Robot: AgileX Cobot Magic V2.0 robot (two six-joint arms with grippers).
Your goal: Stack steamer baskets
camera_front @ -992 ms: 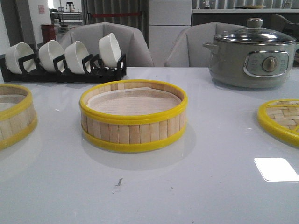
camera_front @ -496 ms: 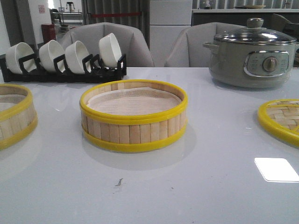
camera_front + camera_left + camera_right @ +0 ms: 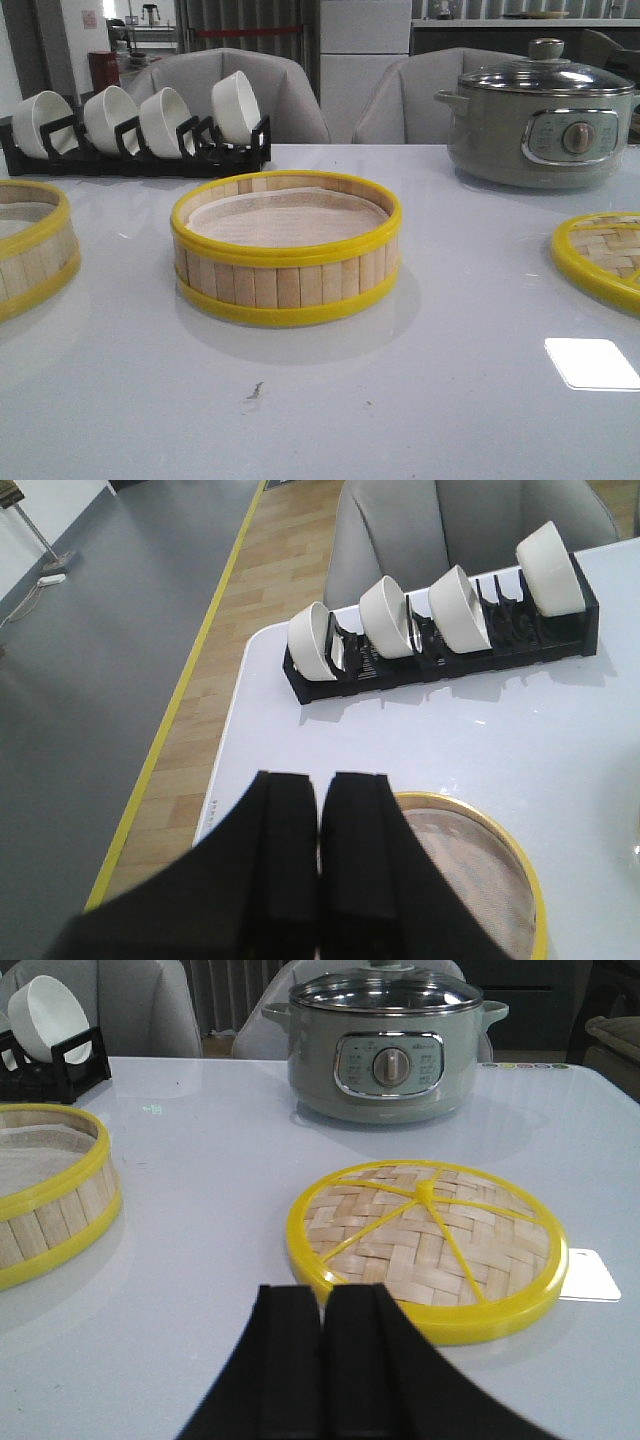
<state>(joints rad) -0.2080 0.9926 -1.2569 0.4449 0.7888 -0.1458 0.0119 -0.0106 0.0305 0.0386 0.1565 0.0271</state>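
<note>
Overhead, left gripper point(image 3: 320, 810) above steamer basket point(image 3: 500, 880), right gripper point(image 3: 322, 1325) above lid point(image 3: 427, 1245); jaws clenched, empty.

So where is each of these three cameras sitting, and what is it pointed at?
Front view: low, facing forward over the table; center steamer basket, bowl rack, electric pot; no robot parts show.
Left wrist view: on the left arm, above the table's corner; left gripper shut, over the left steamer basket, bowl rack beyond.
Right wrist view: on the right arm, low; right gripper shut, before the woven lid.
Shared: the pot appears in front and right wrist views.
</note>
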